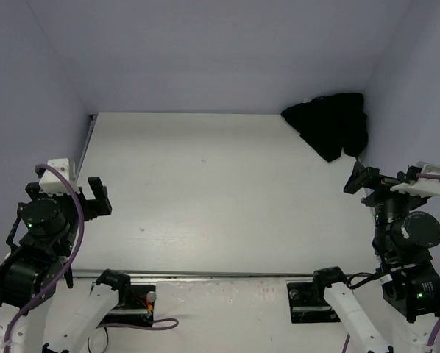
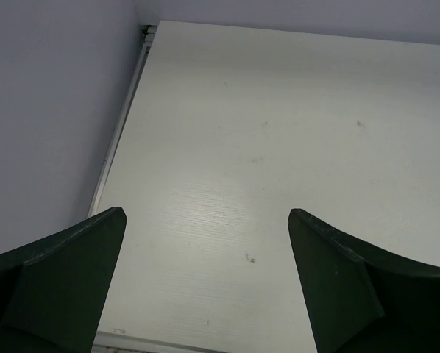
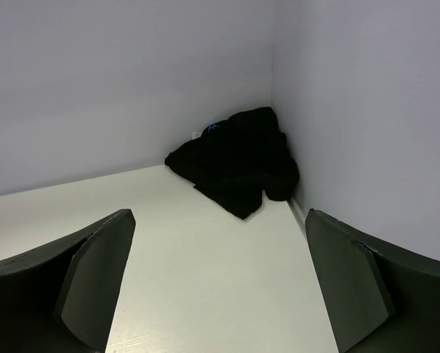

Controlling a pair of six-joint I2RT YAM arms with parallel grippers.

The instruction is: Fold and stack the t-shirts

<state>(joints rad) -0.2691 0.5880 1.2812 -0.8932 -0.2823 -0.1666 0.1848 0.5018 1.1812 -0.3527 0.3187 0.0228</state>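
A black t-shirt (image 1: 330, 123) lies crumpled in a heap in the far right corner of the white table (image 1: 205, 191), against the walls. It also shows in the right wrist view (image 3: 238, 158), with a bit of light-blue logo at its top. My right gripper (image 1: 361, 179) is open and empty, held above the table's right edge, well short of the heap; in its own view (image 3: 218, 220) the jaws stand wide apart. My left gripper (image 1: 98, 197) is open and empty at the table's left edge; its wrist view (image 2: 207, 217) shows only bare table between the jaws.
Pale walls close in the table at the back, left and right. A metal rail (image 1: 87, 143) runs along the left edge and another along the near edge (image 1: 220, 277). Both arm bases and purple cables (image 1: 143, 323) sit at the near side.
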